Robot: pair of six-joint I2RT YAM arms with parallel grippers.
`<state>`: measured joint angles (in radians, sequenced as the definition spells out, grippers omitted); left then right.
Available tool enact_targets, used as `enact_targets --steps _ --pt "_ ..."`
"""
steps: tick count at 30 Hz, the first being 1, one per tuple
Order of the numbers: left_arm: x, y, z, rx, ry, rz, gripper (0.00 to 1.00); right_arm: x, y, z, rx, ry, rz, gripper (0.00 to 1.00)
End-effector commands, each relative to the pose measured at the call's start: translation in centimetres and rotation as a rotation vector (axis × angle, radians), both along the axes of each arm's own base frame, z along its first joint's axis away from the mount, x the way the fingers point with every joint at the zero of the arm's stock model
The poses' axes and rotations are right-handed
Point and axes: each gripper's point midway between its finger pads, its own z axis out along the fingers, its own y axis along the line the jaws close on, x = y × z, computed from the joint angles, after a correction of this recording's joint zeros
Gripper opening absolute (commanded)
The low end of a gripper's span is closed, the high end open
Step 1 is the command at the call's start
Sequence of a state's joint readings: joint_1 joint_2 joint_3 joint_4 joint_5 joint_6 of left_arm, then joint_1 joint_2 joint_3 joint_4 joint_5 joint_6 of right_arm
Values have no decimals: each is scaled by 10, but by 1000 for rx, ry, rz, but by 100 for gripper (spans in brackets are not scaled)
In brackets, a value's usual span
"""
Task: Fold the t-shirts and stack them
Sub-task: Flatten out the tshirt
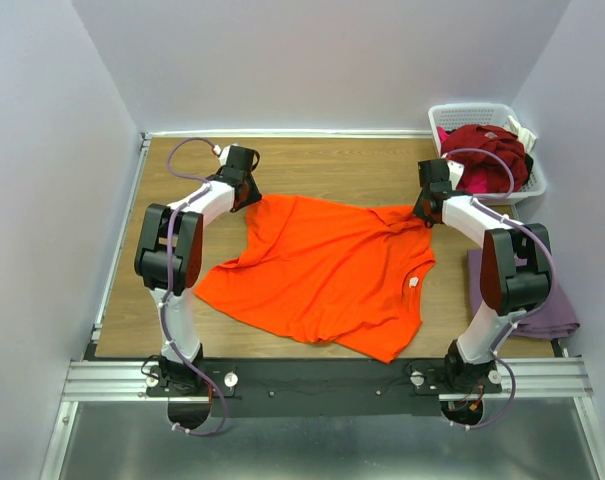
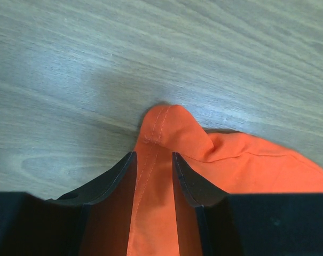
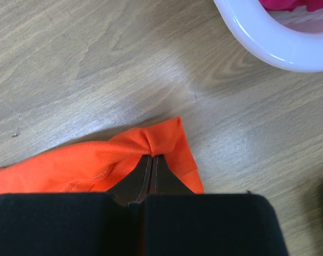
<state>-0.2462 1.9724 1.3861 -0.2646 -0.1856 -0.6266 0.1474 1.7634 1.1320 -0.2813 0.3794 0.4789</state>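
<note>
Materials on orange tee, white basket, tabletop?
The orange tee looks like soft matte knit fabric: creases, stitched hem. The basket looks like white plastic: smooth glossy rim, slatted walls. The tabletop shows matte wood grain; solid or laminate, cannot tell.

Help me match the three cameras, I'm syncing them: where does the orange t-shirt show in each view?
Top external: orange t-shirt spread flat across mid-table.
Left wrist: one hemmed corner, bottom centre, between the left gripper's parted fingers.
Right wrist: a bunched corner, lower left of centre, pinched in the shut right gripper.
Shared landmark: the wooden table; the white basket shows only from above and in the right wrist view.
</note>
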Motion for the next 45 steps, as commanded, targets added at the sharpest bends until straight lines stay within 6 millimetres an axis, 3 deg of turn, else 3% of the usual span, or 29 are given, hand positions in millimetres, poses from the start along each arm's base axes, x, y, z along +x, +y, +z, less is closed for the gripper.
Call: enact_targets --steps 1,8,12,17,27,32,34,36,45 --pt "2 -6 -12 -12 14 -33 41 4 2 9 13 -25 -11 1" --pt "6 -3 -40 26 69 -55 42 4 2 9 11 -23 -11 1" --pt "20 -5 -37 28 50 -56 42 4 2 11 8 -27 -8 1" --pt "20 -2 -40 41 75 -38 40 4 2 11 7 -28 -8 1" --pt "24 5 -31 50 67 -14 0 4 2 12 11 -29 -6 1" --pt "24 8 -26 55 62 -12 0 4 2 12 12 -29 -6 1" --pt "25 9 -20 57 49 -10 5 4 3 12 13 -29 -5 1" --pt "24 10 -13 62 35 -11 18 4 3 10 15 -24 -3 1" --pt "26 11 2 68 3 -16 42 4 4 8 19 -18 3 1"
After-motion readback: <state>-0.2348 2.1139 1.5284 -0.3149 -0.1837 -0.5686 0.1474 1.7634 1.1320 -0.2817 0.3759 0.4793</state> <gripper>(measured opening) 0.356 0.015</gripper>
